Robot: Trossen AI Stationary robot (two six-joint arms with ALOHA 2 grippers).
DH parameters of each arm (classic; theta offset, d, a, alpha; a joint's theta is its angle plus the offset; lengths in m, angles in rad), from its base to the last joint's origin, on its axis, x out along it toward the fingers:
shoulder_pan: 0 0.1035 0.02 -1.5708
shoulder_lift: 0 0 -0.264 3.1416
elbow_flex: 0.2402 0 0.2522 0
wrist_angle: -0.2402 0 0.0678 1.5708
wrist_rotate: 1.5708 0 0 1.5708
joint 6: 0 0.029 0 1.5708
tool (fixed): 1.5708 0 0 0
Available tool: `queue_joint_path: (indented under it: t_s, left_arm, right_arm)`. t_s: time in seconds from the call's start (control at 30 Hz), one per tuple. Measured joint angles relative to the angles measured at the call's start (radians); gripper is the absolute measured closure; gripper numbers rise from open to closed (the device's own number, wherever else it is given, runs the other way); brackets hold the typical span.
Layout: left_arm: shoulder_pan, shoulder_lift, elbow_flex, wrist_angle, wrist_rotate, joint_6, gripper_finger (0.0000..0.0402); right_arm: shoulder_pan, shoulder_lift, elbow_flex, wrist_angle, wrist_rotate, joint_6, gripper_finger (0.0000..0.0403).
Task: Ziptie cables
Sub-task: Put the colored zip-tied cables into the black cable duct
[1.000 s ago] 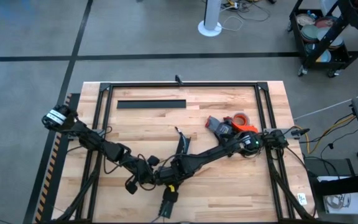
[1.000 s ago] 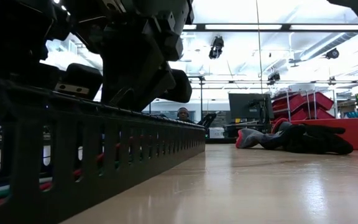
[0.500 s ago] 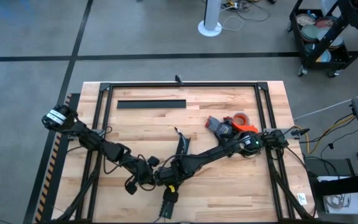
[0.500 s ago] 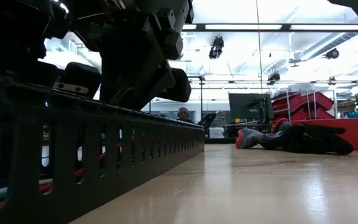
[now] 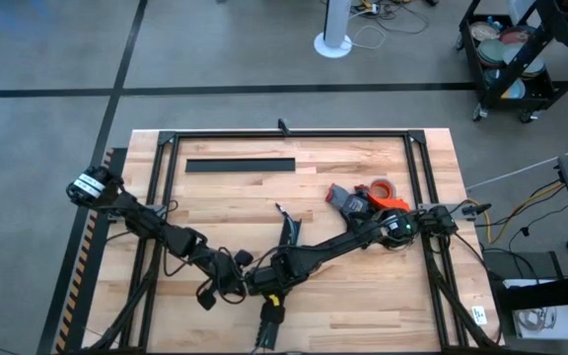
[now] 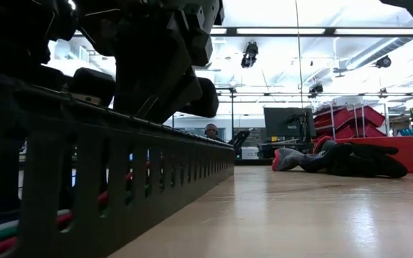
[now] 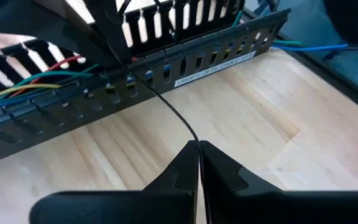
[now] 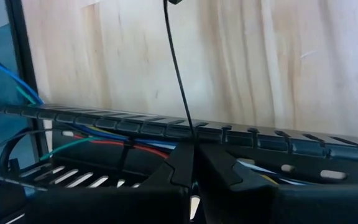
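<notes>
High view, both arms crowd table's [image 5: 363, 296] near edge, far half open.

The slotted black duct [image 7: 135, 81] and both arms are crowding the table's near edge; bare wood [image 5: 235, 202] is lying open behind them.

A grey concrete floor [image 5: 57, 59] crossed by dark tape lines surrounds the wooden table [image 5: 225, 192]. A white round-based pedestal [image 5: 333, 30] stands beyond the far edge; a black cart [image 5: 521, 54] far right. Ceiling strip lights [image 6: 321, 31] glow overhead.
</notes>
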Motion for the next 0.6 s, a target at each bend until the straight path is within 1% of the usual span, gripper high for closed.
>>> queue_joint_path:
  t_s: [0.17,0.4,0.6]
  left_arm:
    - [-0.003,0.000,0.000,0.002,0.002,0.000,0.0402]
    - [0.004,0.001,-0.001,-0.023,-0.034,0.001,0.0402]
    - [0.019,-0.049,-0.004,-0.152,-0.087,0.008,0.0402]
  right_arm:
    - [0.000,0.000,0.000,-0.002,-0.010,-0.011,0.0403]
    - [-0.011,0.000,0.000,-0.001,0.023,-0.035,0.0403]
    - [-0.051,0.000,0.000,0.038,0.038,-0.062,0.0403]
